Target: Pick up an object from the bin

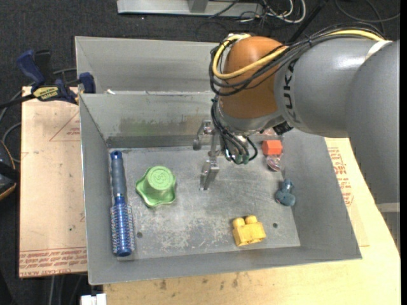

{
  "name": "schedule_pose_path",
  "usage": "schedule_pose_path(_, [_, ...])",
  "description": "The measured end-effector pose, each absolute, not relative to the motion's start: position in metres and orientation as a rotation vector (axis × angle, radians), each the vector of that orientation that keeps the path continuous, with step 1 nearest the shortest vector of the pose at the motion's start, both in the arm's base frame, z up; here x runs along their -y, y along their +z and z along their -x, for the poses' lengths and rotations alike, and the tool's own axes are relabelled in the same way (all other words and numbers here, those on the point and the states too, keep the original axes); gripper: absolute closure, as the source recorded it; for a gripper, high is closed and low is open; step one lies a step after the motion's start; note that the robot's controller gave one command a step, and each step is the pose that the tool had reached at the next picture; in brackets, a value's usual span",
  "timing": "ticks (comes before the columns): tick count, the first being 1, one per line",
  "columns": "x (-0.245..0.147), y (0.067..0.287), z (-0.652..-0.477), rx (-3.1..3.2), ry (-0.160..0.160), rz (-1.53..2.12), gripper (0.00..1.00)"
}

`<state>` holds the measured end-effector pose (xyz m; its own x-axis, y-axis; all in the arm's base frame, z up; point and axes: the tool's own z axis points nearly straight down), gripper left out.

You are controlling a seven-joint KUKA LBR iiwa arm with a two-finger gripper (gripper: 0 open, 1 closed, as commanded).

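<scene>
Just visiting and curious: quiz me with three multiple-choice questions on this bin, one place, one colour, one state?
1. The blue hairbrush lies: A along the bin's left wall in view; B mid-bin; C by the right wall.
2. The toy brick nearest the view's bottom is: A red; B yellow; C green.
3. The gripper: A lifts the hairbrush; B presses the brick; C is over bare floor beside the green cup.
Answers: A, it lies lengthwise by that wall; B, plainly yellow; C, grey metal shows beneath it.

Robotics lab, KUKA arm [331,81] over grey metal bin [191,107], cables [280,5] on dark carpet
</scene>
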<state>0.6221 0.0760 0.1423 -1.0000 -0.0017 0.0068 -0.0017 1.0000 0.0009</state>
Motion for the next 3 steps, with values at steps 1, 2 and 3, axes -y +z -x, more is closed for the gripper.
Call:
schedule_pose_path(1, [-0.115,0.137,-0.587,3.138,-0.004,0.03,0.0])
schedule_pose_path(2, [-0.163,0.076,-0.601,3.146,-0.004,-0.06,0.0])
schedule_pose_path(3, [-0.176,0.076,-0.604,3.15,0.0,-0.053,0.0])
